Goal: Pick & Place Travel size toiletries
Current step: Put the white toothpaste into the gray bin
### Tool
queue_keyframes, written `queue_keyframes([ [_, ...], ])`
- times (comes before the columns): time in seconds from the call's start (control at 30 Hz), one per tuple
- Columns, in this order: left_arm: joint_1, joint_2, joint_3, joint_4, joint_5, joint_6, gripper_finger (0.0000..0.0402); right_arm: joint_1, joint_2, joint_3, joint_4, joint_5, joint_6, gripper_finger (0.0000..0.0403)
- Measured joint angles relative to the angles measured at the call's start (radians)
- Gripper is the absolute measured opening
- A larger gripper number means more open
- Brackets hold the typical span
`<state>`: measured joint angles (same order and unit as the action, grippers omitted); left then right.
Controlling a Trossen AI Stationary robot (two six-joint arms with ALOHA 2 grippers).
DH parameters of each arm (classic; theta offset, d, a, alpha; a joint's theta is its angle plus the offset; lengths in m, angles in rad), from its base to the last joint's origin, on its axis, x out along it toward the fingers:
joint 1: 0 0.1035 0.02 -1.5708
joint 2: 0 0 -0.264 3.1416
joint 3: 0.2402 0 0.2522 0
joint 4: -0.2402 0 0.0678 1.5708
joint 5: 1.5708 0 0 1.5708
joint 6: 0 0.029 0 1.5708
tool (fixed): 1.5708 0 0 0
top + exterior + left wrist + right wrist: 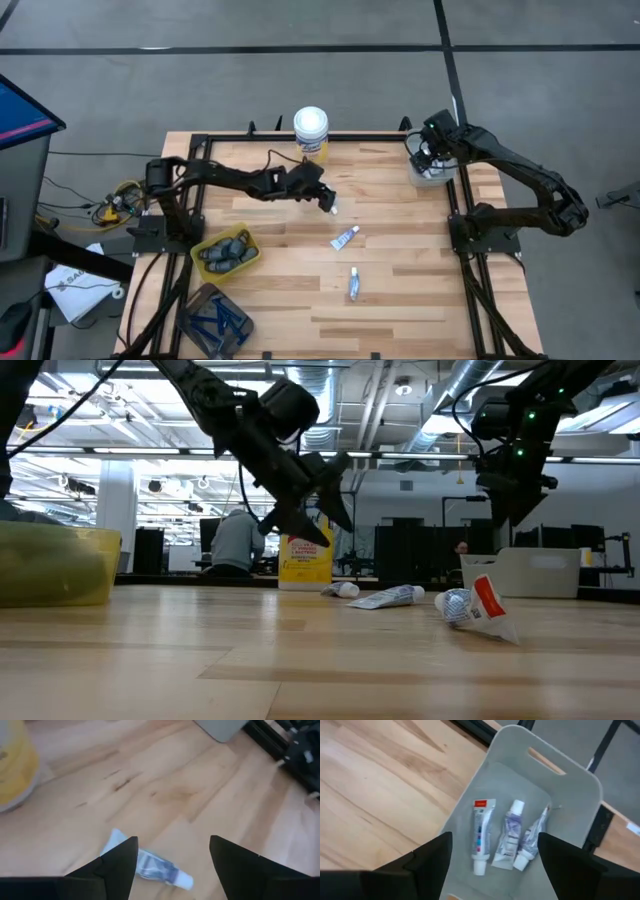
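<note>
Three small white tubes with blue print lie flat on the wooden table: one [335, 210] right under my left gripper, one [345, 237] nearer the front, one [353, 284] nearer still. My left gripper [173, 840] hangs open, slanting down, a little above the first tube [155, 867]; one finger hides part of it. My right gripper [495, 836] stands open over a grey bin [520, 750] at the far right, where three tubes [510, 835] lie side by side on its floor.
A tall white canister with a yellow label [311, 130] stands at the far edge behind my left gripper. A yellow tray [225, 252] with chunky dark grey items and a dark blue tray [215, 320] with thin blue sticks sit at the near left. Black frame rails border the table.
</note>
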<state>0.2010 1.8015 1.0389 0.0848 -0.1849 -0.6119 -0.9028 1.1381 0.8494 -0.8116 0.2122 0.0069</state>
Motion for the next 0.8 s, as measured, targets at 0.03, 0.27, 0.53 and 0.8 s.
queue_keyframes([
  [0.03, 0.002, 0.003, 0.0, 0.0, 0.006, 0.004, 0.0241, 0.0, 0.0, 0.0, 0.0, -0.006, 0.003, 0.0285],
  [0.27, -0.084, 0.008, 0.0, 0.008, 0.06, 0.441, 0.0241, 0.006, 0.0, 0.0, 0.005, -0.008, -0.003, 0.0285],
  [0.53, -0.085, 0.016, 0.002, 0.015, 0.108, 0.612, 0.0246, 0.006, 0.0, 0.0, 0.017, -0.009, -0.006, 0.0285],
  [0.8, -0.008, 0.017, 0.022, 0.024, 0.185, 0.639, 0.0246, 0.006, 0.0, 0.0, 0.022, -0.057, -0.006, 0.0285],
])
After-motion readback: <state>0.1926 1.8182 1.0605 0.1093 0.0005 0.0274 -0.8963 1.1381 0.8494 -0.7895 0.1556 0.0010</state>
